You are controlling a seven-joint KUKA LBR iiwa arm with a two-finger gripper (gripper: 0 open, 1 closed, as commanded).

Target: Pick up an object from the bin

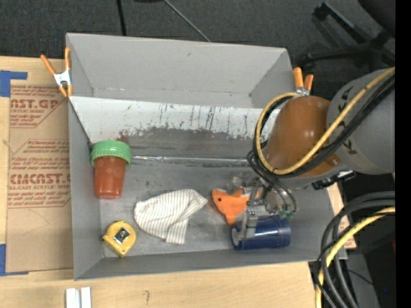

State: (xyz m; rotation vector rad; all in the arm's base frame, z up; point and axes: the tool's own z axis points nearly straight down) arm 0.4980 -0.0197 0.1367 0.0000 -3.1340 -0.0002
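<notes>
Plainly, the left half of the grey bin [180, 95] is not where the work is. An orange jar with a green lid [109, 169] stands by the left wall, a yellow tape measure [119, 237] lies near the front left corner, and a crumpled white striped cloth [168, 214] sits just right of it.

Further right, a small orange plastic piece [228, 203] lies on the floor. Close beside it, a dark blue cylinder [268, 236] rests on its side near the front right corner.

The gripper [258, 209] is low over the gap where these two meet, nearest the cylinder's left end. I cannot tell whether it is parted or closed, or whether it holds anything (the wrist and cables hide that).

The cylinder looks like the likely pick. To do it well, the grip should go across its round body, not along it, since a cylinder on its side may roll away. The orange piece needs to stay outside the grip, and the lift should be straight up, clear of the front wall.
</notes>
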